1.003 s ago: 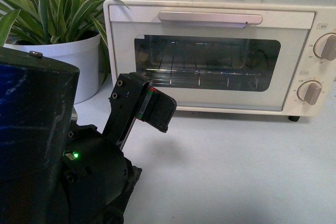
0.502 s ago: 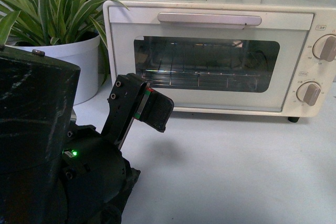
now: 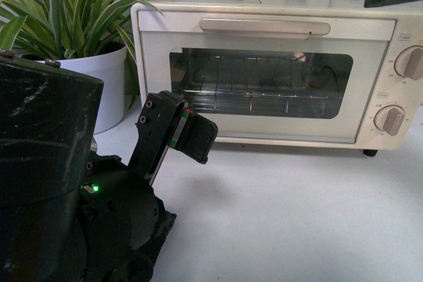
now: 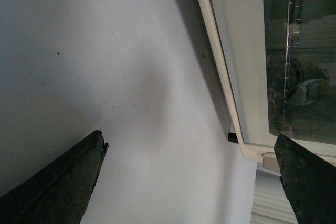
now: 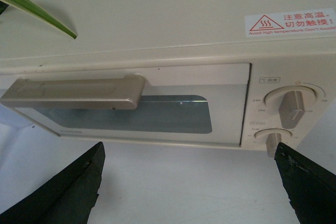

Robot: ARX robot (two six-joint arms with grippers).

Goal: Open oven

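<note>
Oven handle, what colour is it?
The handle is pale beige; the right wrist view shows it best.

The left arm is a bulky matte-black casing with a faint mottled sheen, and behind its left pincer a small green light glows on the housing. Right at the pincer's base sits a flat black bracket with two round screws and a thin red-and-green stripe along its edge. The fingers of both pincers are dull black wedges with a rough, grainy surface, the right pincer showing the same tapering tips.
</note>
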